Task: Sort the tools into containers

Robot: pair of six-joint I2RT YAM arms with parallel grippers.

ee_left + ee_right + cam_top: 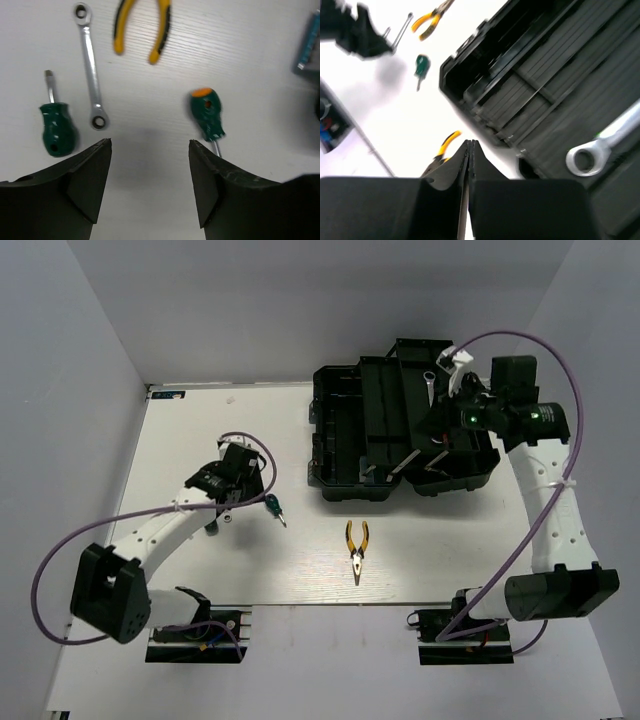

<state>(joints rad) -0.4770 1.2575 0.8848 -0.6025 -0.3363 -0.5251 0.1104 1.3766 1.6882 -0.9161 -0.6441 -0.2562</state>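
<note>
My left gripper (150,150) (226,512) hangs open over bare table, nothing between its fingers. Just ahead to its right lies a green-handled screwdriver (206,112) (272,506) with an orange cap. A second green screwdriver (57,127) lies ahead to its left, beside a silver wrench (90,65). Yellow-handled pliers (142,25) lie farther ahead. Other yellow pliers (357,550) lie mid-table. My right gripper (470,145) (452,372) is shut and empty above the black toolbox (345,430). A silver wrench (600,145) (430,380) rests in a toolbox compartment.
The toolbox's ribbed black tray (545,65) fills the right side of the right wrist view. White walls enclose the table on the left, back and right. Purple cables loop off both arms. The arm bases (195,635) sit at the near edge.
</note>
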